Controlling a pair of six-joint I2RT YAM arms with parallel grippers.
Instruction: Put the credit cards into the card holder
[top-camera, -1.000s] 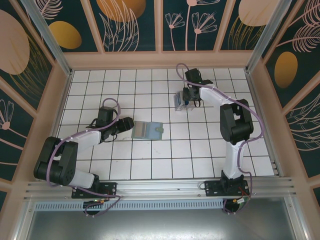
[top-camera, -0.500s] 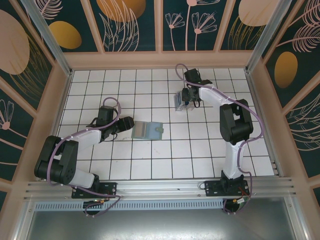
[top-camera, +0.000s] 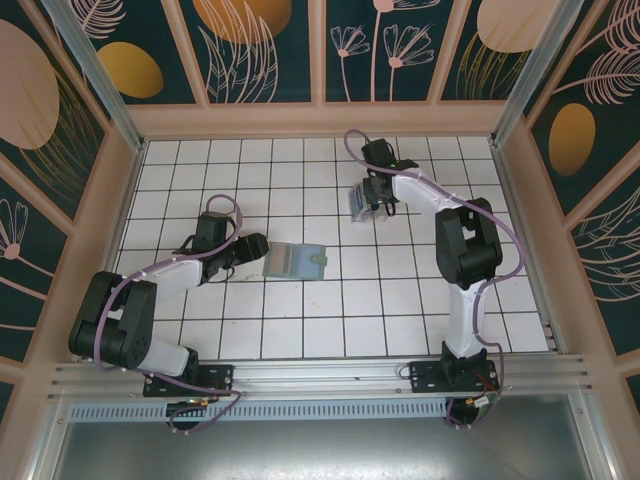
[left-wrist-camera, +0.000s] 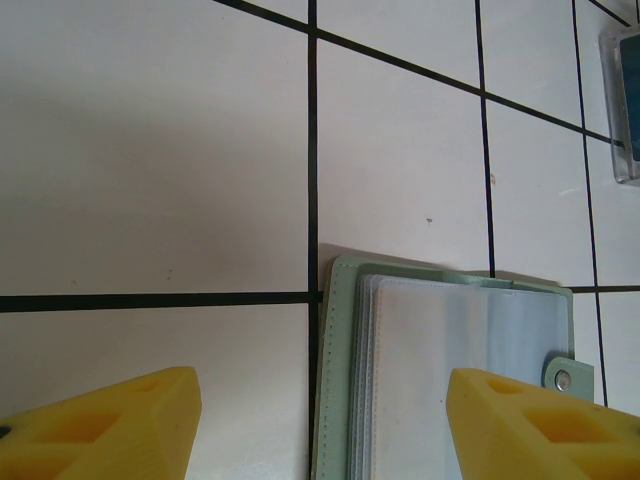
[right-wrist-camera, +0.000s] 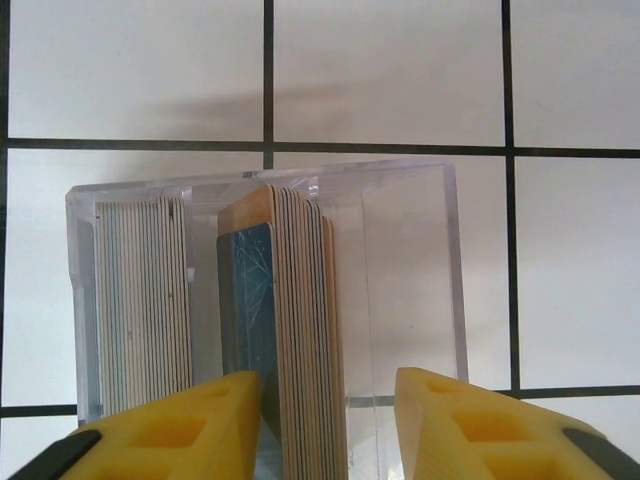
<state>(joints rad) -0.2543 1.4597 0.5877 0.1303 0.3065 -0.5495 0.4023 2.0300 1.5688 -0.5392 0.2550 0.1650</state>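
The card holder (top-camera: 296, 261) lies open on the tiled floor, sage-green rim with pale bluish pockets (left-wrist-camera: 450, 380). My left gripper (top-camera: 256, 249) hovers open at its left end (left-wrist-camera: 320, 400), one finger over bare tile and the other over the pockets. The credit cards (right-wrist-camera: 305, 300) stand on edge in a clear plastic box (right-wrist-camera: 410, 260), with a blue card (right-wrist-camera: 246, 300) facing the stack's left side. My right gripper (right-wrist-camera: 328, 410) straddles this stack (top-camera: 368, 198). Its left finger is against the blue card and its right finger stands off the stack, so it is open.
A second pack of whitish-grey cards (right-wrist-camera: 145, 300) fills the box's left half. The clear box (top-camera: 360, 204) sits at the back middle of the floor, and its corner also shows in the left wrist view (left-wrist-camera: 624, 100). Patterned walls enclose the tiled floor.
The right gripper has shifted slightly left over the box and its jaws have narrowed around the card stack. The left arm and the card holder have not moved.
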